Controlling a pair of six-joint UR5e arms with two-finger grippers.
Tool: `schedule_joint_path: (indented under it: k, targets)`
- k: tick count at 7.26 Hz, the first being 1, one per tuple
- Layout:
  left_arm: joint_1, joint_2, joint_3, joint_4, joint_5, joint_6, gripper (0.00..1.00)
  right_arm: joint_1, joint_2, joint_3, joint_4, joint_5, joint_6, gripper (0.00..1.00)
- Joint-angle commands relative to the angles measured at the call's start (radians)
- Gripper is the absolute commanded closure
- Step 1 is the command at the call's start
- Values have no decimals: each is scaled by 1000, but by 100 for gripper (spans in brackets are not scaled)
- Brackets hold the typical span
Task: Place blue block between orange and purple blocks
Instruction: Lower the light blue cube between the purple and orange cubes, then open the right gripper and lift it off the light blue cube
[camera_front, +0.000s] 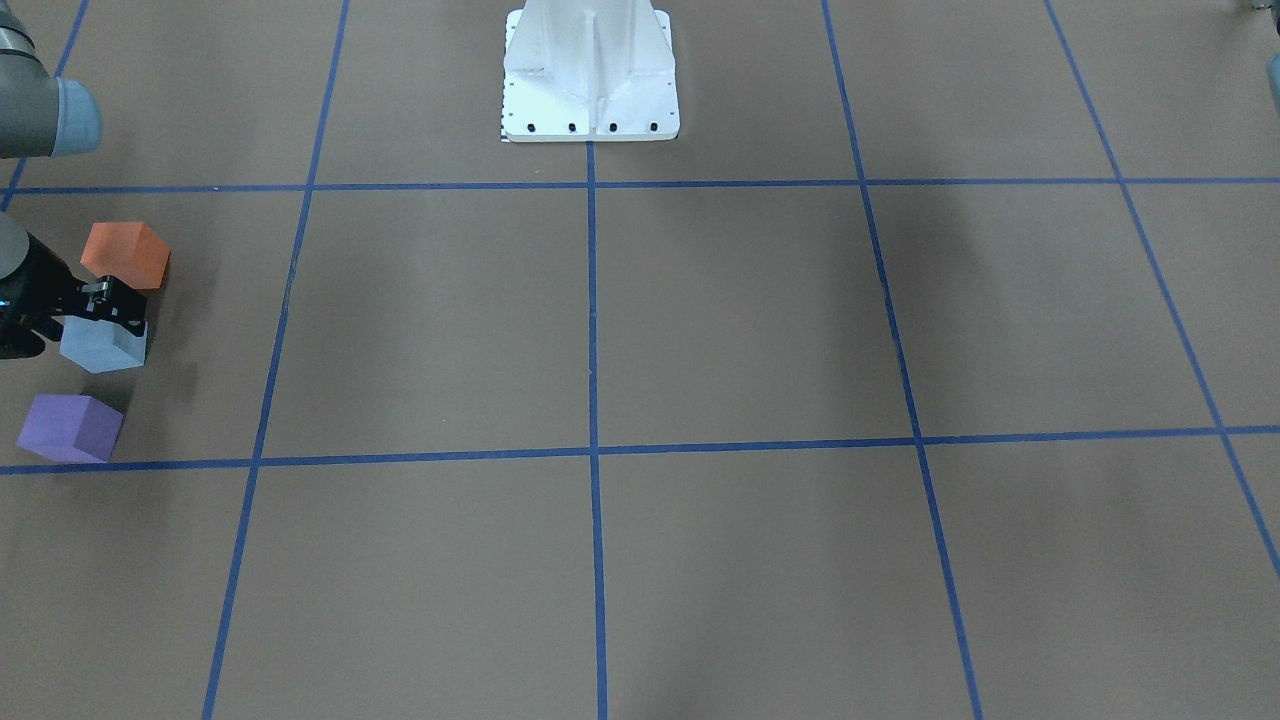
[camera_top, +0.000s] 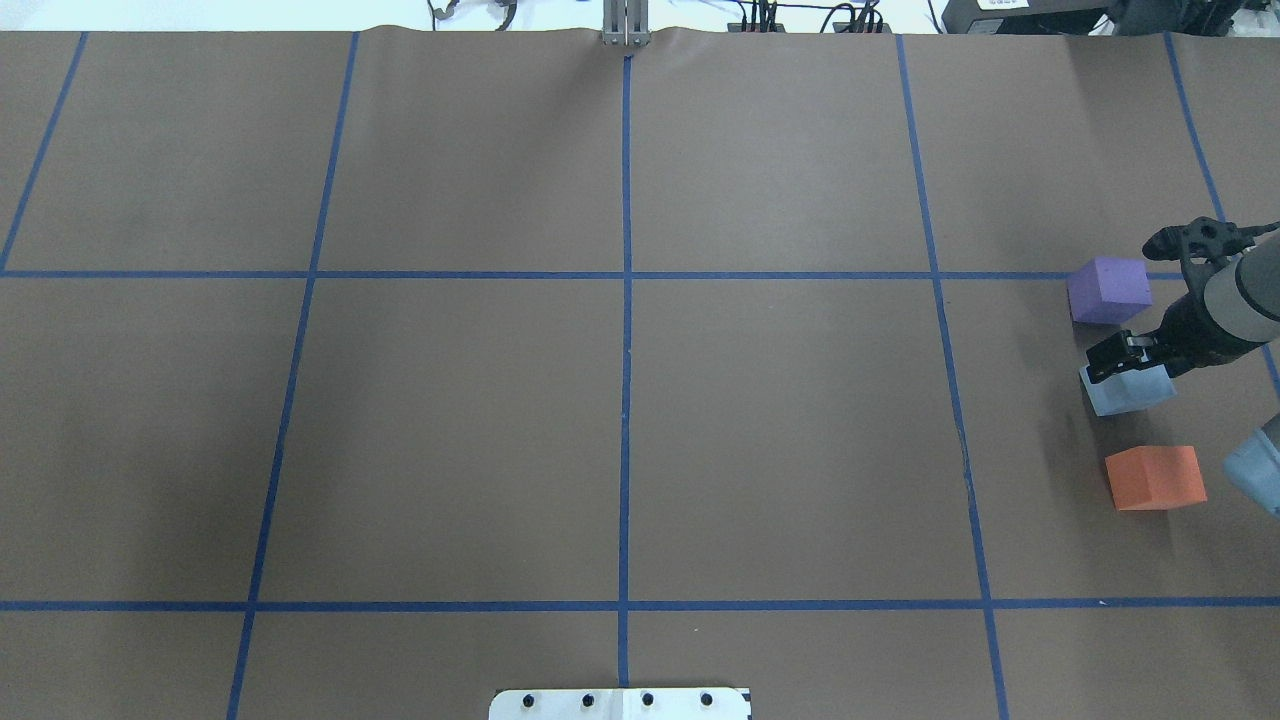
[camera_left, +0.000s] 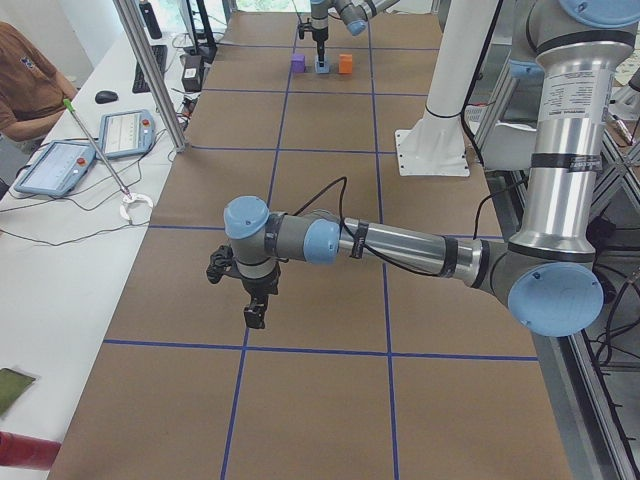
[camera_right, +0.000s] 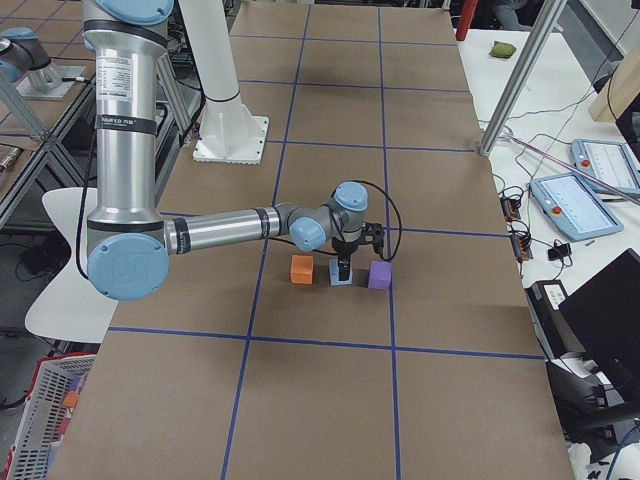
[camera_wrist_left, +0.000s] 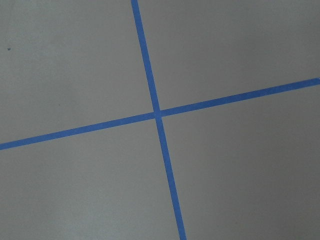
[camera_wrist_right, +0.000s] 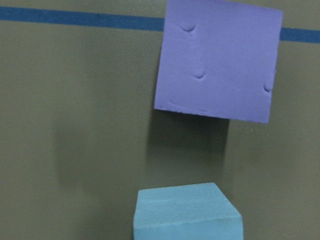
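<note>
The blue block (camera_front: 100, 347) sits on the brown table between the orange block (camera_front: 127, 254) and the purple block (camera_front: 70, 428), at the robot's far right. My right gripper (camera_front: 112, 307) is right over the blue block and is open. The overhead view shows the same row: purple block (camera_top: 1108, 290), blue block (camera_top: 1130, 390), orange block (camera_top: 1155, 478). The right wrist view shows the blue block (camera_wrist_right: 187, 212) close below and the purple block (camera_wrist_right: 217, 60) beyond it. My left gripper (camera_left: 255, 312) hangs over the table far from the blocks; it is open.
The white robot base (camera_front: 590, 85) stands at the table's middle edge. Blue tape lines (camera_wrist_left: 157, 114) grid the table. A side table with tablets (camera_left: 60, 165) and a seated operator (camera_left: 25, 85) runs along the far edge.
</note>
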Motion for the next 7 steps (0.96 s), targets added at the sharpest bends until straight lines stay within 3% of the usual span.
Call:
schedule_joint_path:
  k: [1, 4, 5, 7]
  targets:
    - [-1, 0, -2, 1, 1, 0, 0, 65, 2, 33, -12, 22, -10, 0]
    - [-1, -2, 4, 4, 2, 0, 0, 272, 2, 47, -53, 152, -164, 0]
    - [-3, -2, 9, 4, 4, 3, 0, 324, 7, 56, -110, 203, -239, 0]
    - [-14, -2, 26, 4, 4, 5, 0, 453, 19, 51, -284, 215, -533, 0]
